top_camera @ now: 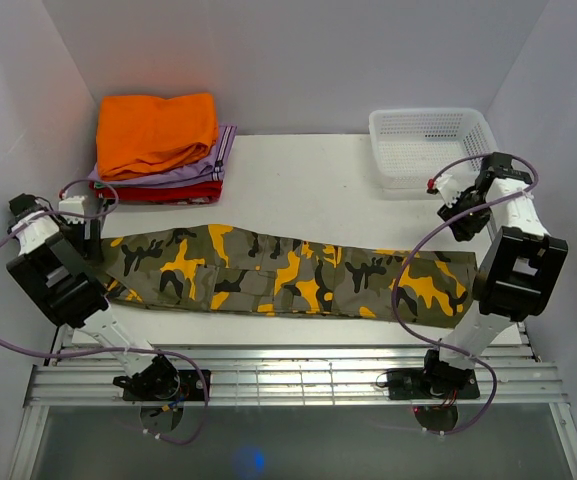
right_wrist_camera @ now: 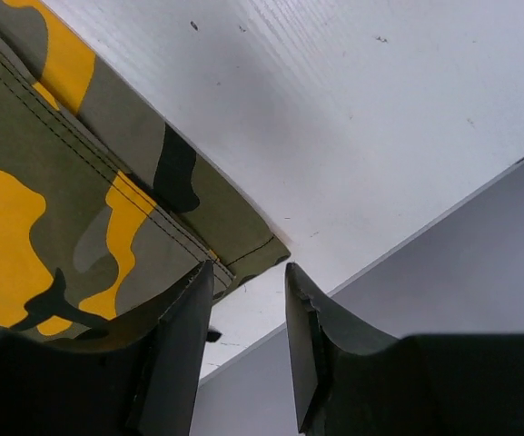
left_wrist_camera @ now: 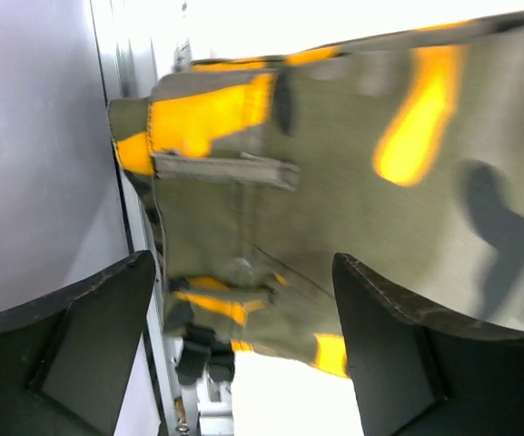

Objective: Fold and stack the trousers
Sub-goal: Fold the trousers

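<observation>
Though speckled, white table (top_camera: 308,180) under trousers (top_camera: 288,275); pale walls (top_camera: 298,60)

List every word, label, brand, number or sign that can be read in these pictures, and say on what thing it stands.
None: no word, number, brand or sign can be read in any view.
The camouflage-print cloth trousers show only their pattern.
The white plastic mesh basket bears no label.
The orange folded garment shows no tag.
Dark specks on the white table are marks, not letters.
</observation>
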`<state>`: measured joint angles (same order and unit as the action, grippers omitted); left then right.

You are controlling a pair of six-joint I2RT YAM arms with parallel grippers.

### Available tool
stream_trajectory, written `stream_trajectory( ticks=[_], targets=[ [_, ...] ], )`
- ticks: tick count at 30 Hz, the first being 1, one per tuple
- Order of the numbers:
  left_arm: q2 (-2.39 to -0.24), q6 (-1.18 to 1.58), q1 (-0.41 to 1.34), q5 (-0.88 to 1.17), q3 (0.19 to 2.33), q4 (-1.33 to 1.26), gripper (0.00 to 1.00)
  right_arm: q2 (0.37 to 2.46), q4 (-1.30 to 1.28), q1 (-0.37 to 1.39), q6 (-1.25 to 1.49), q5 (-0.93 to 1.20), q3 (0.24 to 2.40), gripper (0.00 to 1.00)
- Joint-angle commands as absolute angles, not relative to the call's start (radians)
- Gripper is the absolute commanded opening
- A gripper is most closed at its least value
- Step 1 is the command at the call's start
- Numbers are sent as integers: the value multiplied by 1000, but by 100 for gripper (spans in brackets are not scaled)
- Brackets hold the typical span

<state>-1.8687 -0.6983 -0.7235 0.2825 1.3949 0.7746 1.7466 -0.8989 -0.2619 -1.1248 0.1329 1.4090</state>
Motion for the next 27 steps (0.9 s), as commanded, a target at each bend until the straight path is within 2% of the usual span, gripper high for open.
stream_trajectory(
  ticks=[1,5,7,12,16,27],
  targets=[
    [-1704,-761,-707,429,1399,839,90,1784,-991,-279,-1284,114,1468,43],
    [-1597,-840,-655,613,1424,975,91,1848,-986,-296,-1319,57,1491,43],
    [-1557,-873,-591,638,1416,1029,91,1878,-986,-302,-1328,43,1499,42],
    [-1441,-865,-451,641,1301,1046,91,1905,-985,-305,-1353,28,1477,40],
    [-1430,-815,-356,623,1252,1042,90,1922,-986,-308,-1365,5,1453,36],
    [-1457,-758,-307,589,1239,1009,90,1884,-1072,-334,-1402,14,1410,32]
  ],
)
